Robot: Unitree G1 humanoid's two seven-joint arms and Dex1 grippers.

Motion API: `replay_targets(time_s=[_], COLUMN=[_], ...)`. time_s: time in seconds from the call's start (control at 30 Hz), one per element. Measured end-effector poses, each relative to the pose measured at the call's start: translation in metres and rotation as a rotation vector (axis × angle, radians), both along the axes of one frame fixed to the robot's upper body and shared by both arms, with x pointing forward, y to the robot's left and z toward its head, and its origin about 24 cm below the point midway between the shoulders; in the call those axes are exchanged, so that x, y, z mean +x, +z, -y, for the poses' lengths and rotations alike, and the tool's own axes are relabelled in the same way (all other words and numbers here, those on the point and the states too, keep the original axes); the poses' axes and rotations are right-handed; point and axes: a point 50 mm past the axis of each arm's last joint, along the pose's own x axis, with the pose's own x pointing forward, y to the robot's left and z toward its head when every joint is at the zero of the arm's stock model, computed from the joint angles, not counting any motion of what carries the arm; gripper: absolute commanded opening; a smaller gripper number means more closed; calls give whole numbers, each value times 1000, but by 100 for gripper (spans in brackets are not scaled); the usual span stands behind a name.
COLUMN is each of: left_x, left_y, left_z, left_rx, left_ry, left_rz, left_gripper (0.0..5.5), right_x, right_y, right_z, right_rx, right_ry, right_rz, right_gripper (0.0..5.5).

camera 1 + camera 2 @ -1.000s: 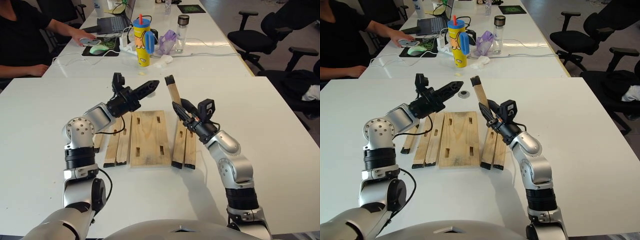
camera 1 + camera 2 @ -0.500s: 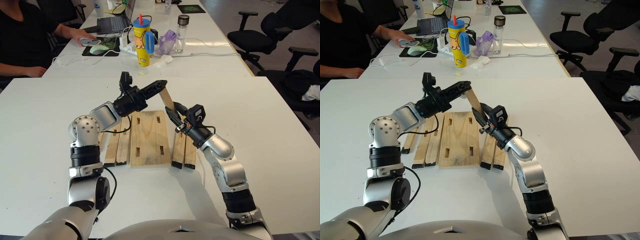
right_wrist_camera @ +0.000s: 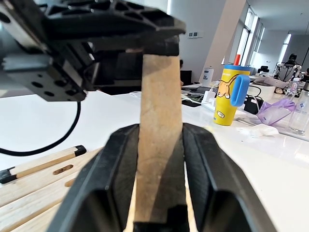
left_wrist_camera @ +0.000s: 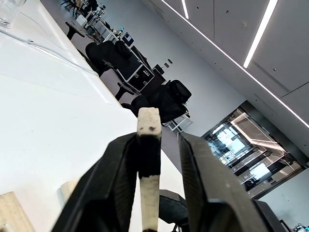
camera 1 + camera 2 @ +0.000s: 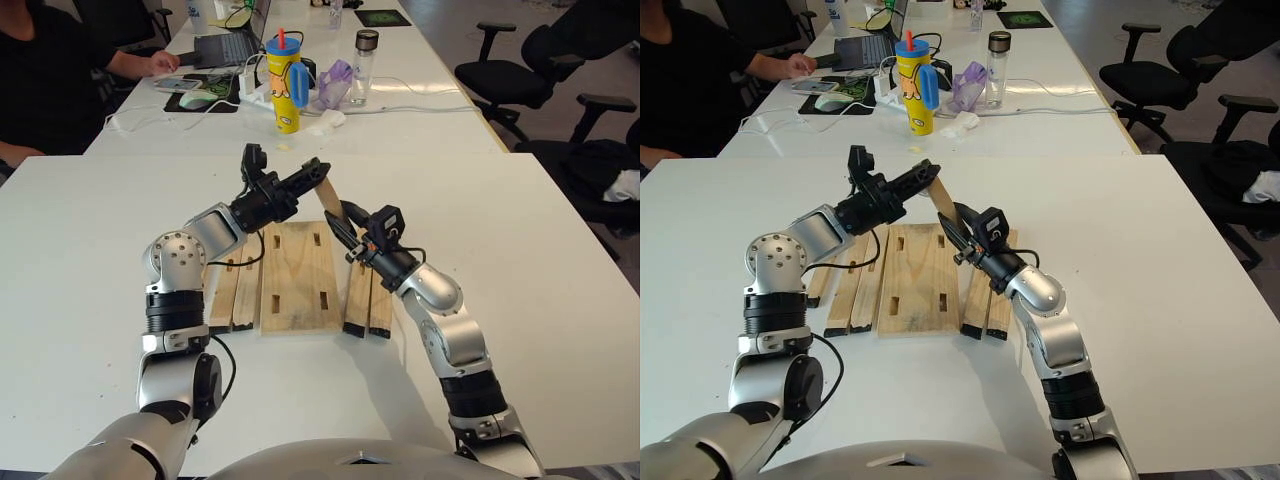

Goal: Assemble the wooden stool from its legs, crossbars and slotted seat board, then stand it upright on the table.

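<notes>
Now the left tool point(image 5: 318, 170) had moved in to straddle the leg point(image 5: 332, 198) at its tip (still unclenched), mid-frame above the seat board point(image 5: 297, 275); the right tool point(image 5: 341, 216) gripped it, suggesting a handover.

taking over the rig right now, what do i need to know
Left pincer: open around the top end of the raised stick. One finger touches it, with a gap at the other.
Right pincer: shut on the stick lower down, holding it tilted above the seat board.
The seat board lies flat on the table, with left-side pieces and right-side pieces flat beside it.
Done: nothing joined yet.
Left: fit legs and crossbars into the slots, then stand the stool up.
</notes>
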Motion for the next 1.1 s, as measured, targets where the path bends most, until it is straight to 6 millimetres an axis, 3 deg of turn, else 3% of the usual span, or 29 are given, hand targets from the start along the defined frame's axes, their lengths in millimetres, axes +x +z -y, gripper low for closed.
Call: replay_targets(time_s=[0.1,0.37,0.43,0.6,0.73,0.9,1.0,1.1], left_x=[2,2,3,10,9,-25,-56,-71], left_y=[-3,-3,-5,-12,-6,1,-16,-33], left_z=[-1,-2,-1,-20,-32,-69,-81,-87], left_rx=[3,17,34,168,205,263,310,349], left_ry=[8,16,25,218,334,665,808,853], left_rz=[-5,6,15,85,130,190,136,60], left_gripper=[44,44,44,44,44,44,44,44], right_x=[0,2,3,-3,-11,-4,-2,-1], right_y=[0,0,-1,-16,-31,-28,-26,-25], right_z=[0,0,0,6,18,56,62,63], right_rx=[-1,-13,-15,-124,-151,-50,17,54], right_ry=[1,0,0,34,15,-194,-268,-297], right_rz=[-1,-2,-17,-80,-155,-209,-230,-247], right_gripper=[131,131,175,187,187,187,187,187])
